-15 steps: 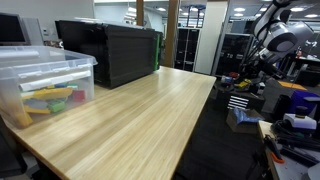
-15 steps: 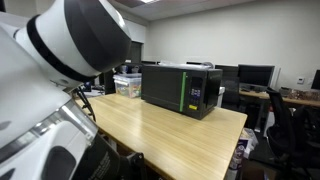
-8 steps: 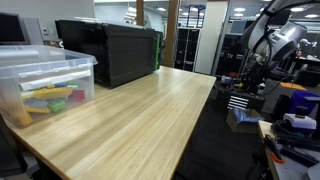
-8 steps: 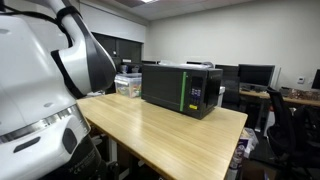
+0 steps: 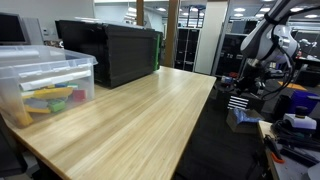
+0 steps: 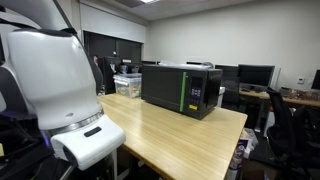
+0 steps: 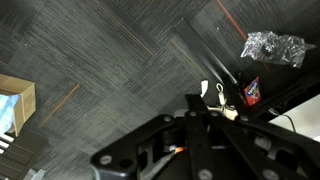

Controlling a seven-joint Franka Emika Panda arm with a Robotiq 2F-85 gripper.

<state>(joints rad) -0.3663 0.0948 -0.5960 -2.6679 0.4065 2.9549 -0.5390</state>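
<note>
In the wrist view my gripper (image 7: 193,106) points down at grey carpet (image 7: 110,60), its dark fingers pressed together with nothing between them. Just past the fingertips lie a small white tag (image 7: 211,95) and a red packet (image 7: 251,92); a crumpled clear plastic bag (image 7: 272,45) is farther off. In an exterior view the arm (image 5: 266,38) hangs beyond the far end of the wooden table (image 5: 130,120), over the floor clutter. Its white body (image 6: 55,85) fills the left of an exterior view, where the gripper itself is hidden.
A black microwave (image 5: 110,50) (image 6: 182,88) stands on the table. A clear plastic bin (image 5: 45,85) (image 6: 127,83) with coloured items sits near a table edge. A cardboard box (image 7: 14,106) lies on the carpet. Boxes and gear (image 5: 245,105) crowd the floor by the arm.
The arm has swung away from the close exterior camera, uncovering more of the back wall. In the far view its upper links have shifted downward and left. The fingers have closed the last bit.
</note>
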